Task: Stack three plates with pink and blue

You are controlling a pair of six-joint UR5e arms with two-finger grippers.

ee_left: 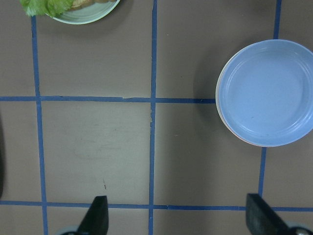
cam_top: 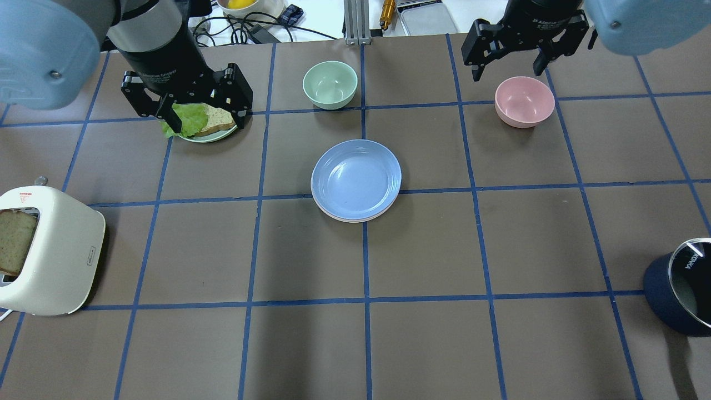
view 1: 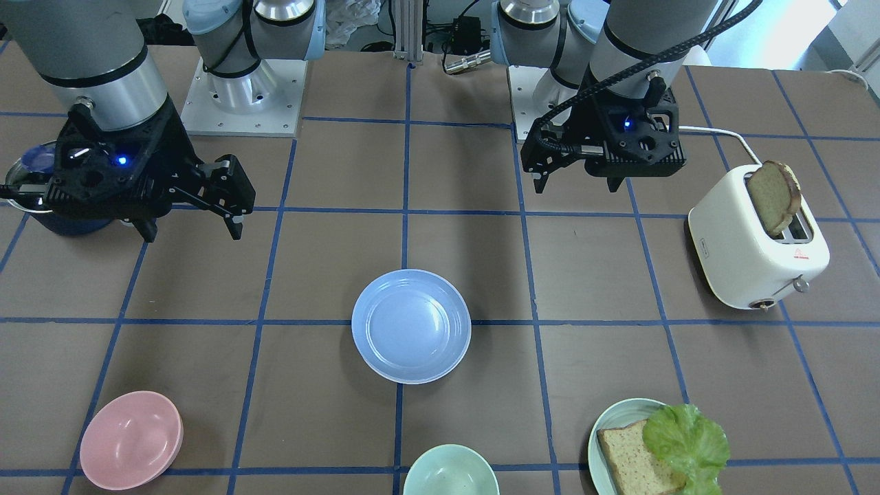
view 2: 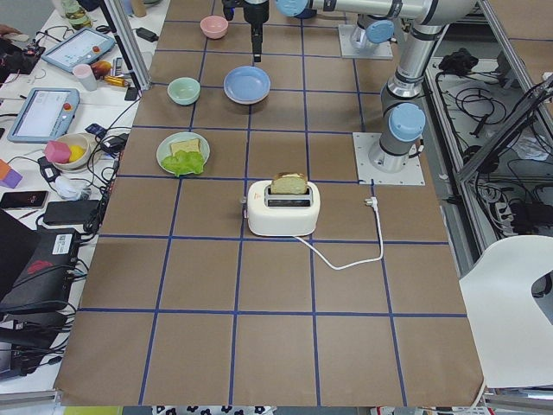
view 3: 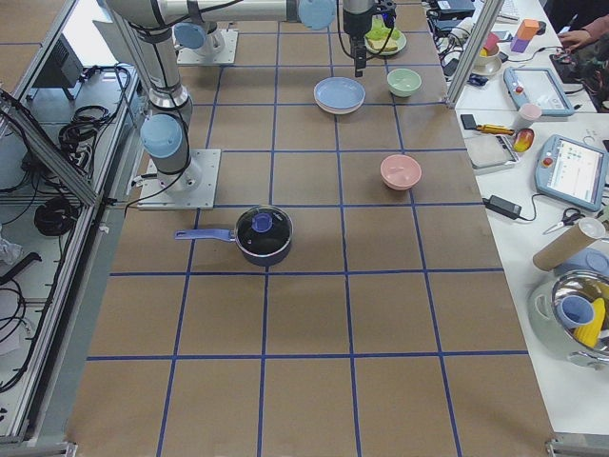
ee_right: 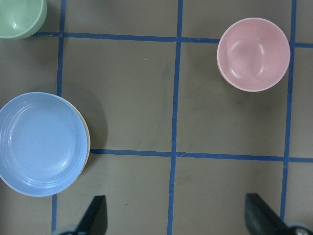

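One stack [cam_top: 356,180] sits mid-table, blue plate [cam_top: 356,176] on top, with a paler rim showing beneath it. The left gripper [cam_top: 204,119] and right gripper [cam_top: 507,71] hang to either side of the stack. Both have fingers spread and empty, and they are about equally near. Being round, the stack favours no approach.

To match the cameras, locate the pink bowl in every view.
Front-facing: pink bowl, lower left.
Overhead: upper right.
Exterior left: top edge, left of centre.
Exterior right: right of centre.
Left wrist: not in it.
Right wrist: upper right.
Shared landmark: the blue plate, in all six.
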